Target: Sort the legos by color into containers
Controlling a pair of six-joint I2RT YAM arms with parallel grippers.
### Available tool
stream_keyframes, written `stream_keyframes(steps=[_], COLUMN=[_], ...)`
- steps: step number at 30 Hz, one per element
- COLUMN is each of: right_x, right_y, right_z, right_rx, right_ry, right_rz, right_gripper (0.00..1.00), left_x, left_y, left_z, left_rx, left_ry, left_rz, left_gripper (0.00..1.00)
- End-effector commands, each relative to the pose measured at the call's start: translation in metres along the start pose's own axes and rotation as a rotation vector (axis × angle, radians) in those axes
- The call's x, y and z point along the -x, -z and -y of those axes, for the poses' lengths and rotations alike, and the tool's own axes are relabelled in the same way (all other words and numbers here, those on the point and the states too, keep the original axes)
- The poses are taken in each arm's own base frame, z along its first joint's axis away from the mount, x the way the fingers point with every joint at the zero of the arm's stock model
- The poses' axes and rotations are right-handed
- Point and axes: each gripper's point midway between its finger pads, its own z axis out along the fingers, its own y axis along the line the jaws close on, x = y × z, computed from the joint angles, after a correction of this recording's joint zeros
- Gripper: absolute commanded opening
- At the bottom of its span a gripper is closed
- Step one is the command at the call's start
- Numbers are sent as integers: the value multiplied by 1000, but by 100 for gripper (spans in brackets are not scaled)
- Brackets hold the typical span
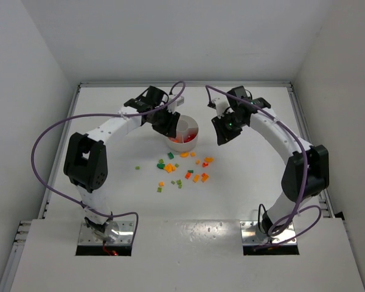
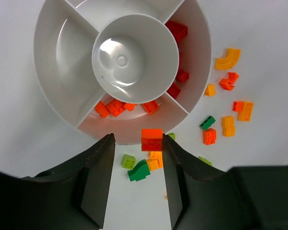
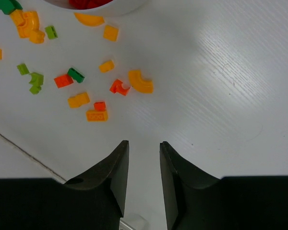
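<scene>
White table (image 1: 243, 182), white walls around. The left gripper (image 2: 138, 140) has its jaws parted wider than the orange-red brick (image 2: 152, 139) between their tips. The brick hugs the finger at 3 o'clock and looks loose, not pinched. At 12 o'clock lies the dish (image 2: 53, 96), whose nearest wedge (image 2: 134, 128) holds like-coloured bricks. The right gripper (image 3: 144, 143), slightly parted and empty, has the loose legos (image 3: 77, 100) at 11 o'clock.

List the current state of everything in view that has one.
Dish: upright, center cup empty, red bricks in one section, orange ones in another.
Left fingers: open, orange brick between them above the dish rim.
Right fingers: slightly apart, empty.
Loose bricks: scattered outside dish, unsorted.
</scene>
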Motion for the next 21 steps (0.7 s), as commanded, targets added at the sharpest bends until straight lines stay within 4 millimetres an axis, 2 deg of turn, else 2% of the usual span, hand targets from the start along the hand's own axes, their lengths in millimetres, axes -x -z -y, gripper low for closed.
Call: stream_keyframes(steps=[1, 8, 10, 12, 14, 16, 17, 21], right_x=[9, 4, 4, 4, 4, 4, 4, 7], right_y=[15, 11, 11, 11, 11, 11, 11, 13], right_z=[-11, -10, -10, -9, -9, -9, -9, -10], right_rx=[24, 26, 26, 17, 17, 17, 17, 25], right_ry=[44, 50, 50, 50, 50, 50, 50, 53], right_rz=[64, 55, 55, 53, 53, 53, 53, 63], right_gripper=[33, 33, 33, 33, 33, 33, 33, 33], left_x=[22, 24, 30, 33, 33, 30, 34, 34], left_y=[5, 5, 6, 6, 6, 2, 4, 4], left_z=[1, 0, 0, -1, -1, -1, -1, -1], left_rx=[6, 16, 17, 18, 18, 16, 17, 17], left_ry=[-18, -11, -17, -21, -21, -9, -12, -12], left_rz=[56, 64, 82, 93, 93, 83, 92, 93], left_gripper=[50, 53, 53, 41, 35, 39, 44, 45])
